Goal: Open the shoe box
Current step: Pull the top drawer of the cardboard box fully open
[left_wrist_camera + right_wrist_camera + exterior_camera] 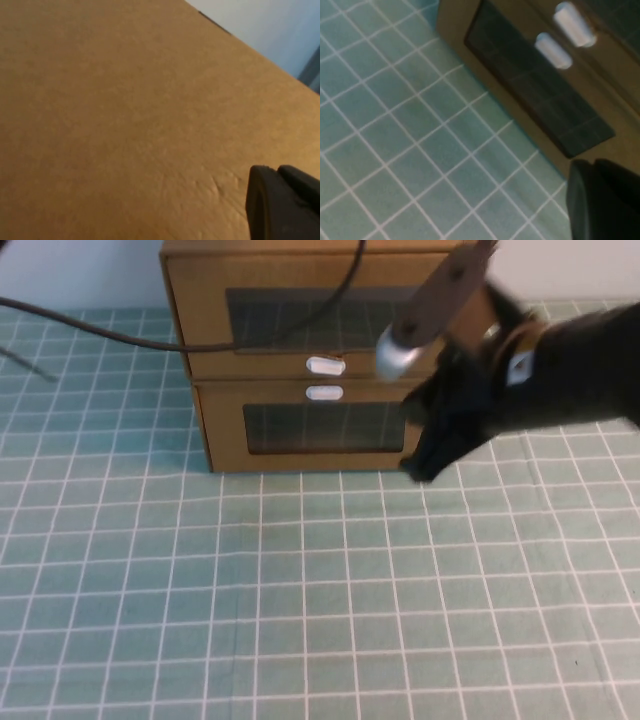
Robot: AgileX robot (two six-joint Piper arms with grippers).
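A thin black cable (90, 328) ran in from the left across the teal, white-gridded tablecloth (300, 600) to the brown cardboard shoe box (200, 290). The box stood at the table's far middle, and both its dark-windowed drawers with white oval handles (324, 392) were closed. The left gripper (282, 205) hung close against plain cardboard; whether released or clenched, I could not tell. The black right gripper (425, 468), clenched on nothing, sat at the lower drawer's right front corner.
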